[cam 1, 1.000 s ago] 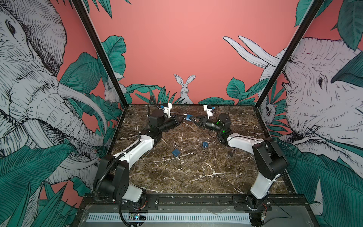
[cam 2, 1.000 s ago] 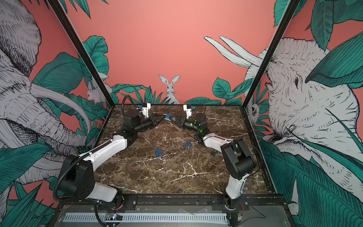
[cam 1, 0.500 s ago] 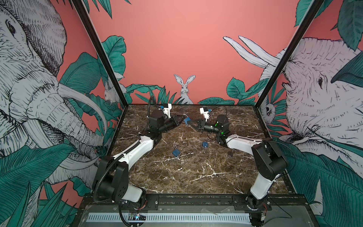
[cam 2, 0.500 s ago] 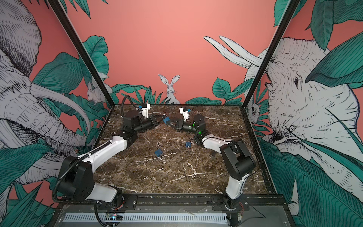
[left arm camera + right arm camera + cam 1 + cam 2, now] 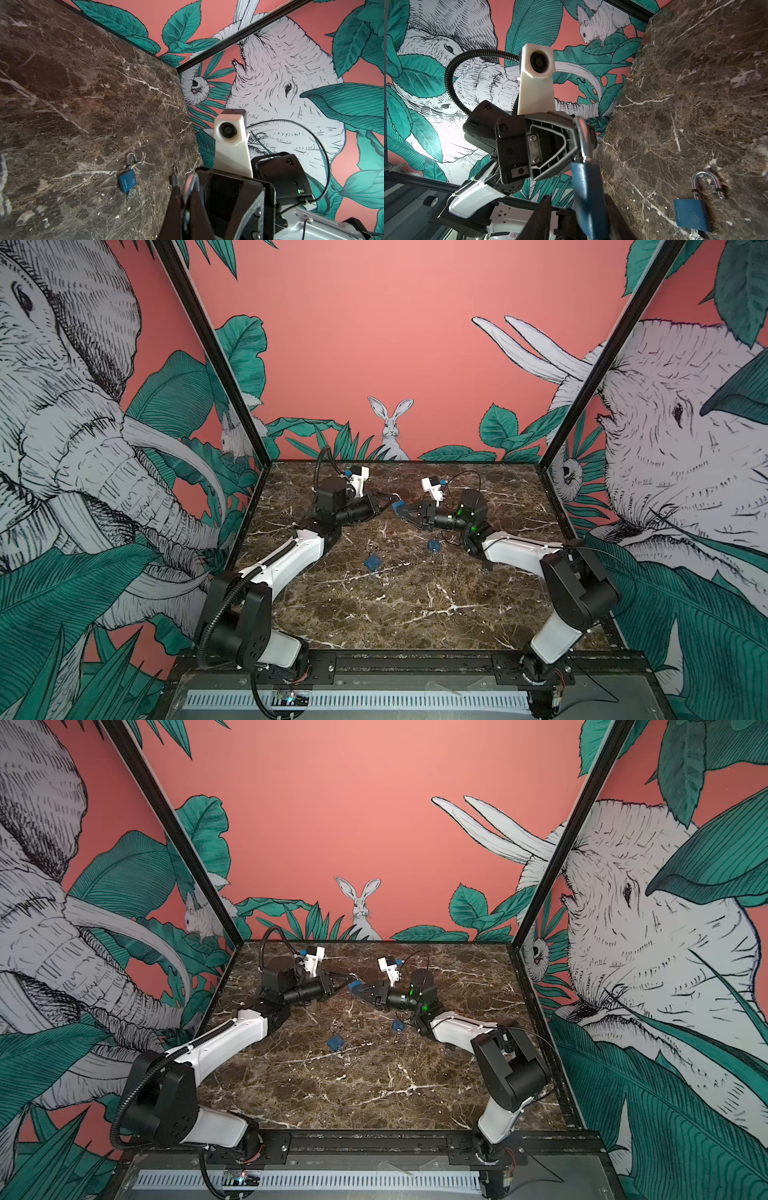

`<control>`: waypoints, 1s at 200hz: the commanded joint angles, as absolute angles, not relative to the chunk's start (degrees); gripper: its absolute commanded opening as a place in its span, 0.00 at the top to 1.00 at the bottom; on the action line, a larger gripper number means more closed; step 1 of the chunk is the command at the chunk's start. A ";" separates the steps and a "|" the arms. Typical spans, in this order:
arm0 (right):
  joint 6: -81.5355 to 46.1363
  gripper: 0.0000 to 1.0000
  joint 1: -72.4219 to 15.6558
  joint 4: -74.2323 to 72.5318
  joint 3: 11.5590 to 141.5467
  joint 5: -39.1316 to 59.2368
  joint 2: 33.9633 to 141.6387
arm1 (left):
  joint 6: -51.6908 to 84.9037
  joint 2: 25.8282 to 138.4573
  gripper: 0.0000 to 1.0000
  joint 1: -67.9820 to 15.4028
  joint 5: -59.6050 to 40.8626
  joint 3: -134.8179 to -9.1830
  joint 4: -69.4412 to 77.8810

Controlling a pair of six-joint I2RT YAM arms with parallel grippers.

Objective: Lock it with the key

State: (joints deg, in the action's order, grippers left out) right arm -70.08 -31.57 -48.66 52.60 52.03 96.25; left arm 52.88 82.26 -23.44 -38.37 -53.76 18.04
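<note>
- The held padlock [image 5: 588,193] hangs in the air over the far middle of the table [image 5: 415,614], between the two arms; lifted like this its bottom face can be reached, which a lock lying flat would not allow
- The left gripper [image 5: 387,502] is clenched on the steel shackle [image 5: 582,135]; I judge this to be the anchoring hold, keeping the body from swinging while the other arm works
- The right gripper [image 5: 404,514] reaches in from the right with its jaws spread about the blue body; the right wrist view shows a gap on one side, so it is released, not pinching
- Whether a key sits in the held padlock I cannot tell; its underside is out of view
- Nearer on the table lie the left loose padlock [image 5: 372,562] and the right loose padlock [image 5: 433,545]; one of them has its shackle sprung open and a key [image 5: 131,194] in its bottom
- Probably the right gripper must next find a key or press body and shackle together; the risk is the lock twisting in a single hold
</note>
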 commanded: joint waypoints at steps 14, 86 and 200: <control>-63.35 0.51 -32.53 -47.62 51.40 51.29 92.27 | 53.24 82.88 1.00 -23.29 -38.33 -54.52 16.98; -61.40 0.49 -32.52 -46.41 45.08 44.79 88.48 | 58.16 80.90 1.00 -22.61 -34.97 -52.95 20.10; -65.65 0.54 -33.51 -53.21 47.21 42.43 95.33 | 61.08 80.86 1.00 -22.56 -36.12 -51.26 23.31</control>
State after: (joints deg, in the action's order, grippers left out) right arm -64.99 -33.08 -49.06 45.36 43.03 94.21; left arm 60.25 82.74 -22.72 -35.35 -51.59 19.92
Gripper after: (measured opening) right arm 0.469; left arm 0.049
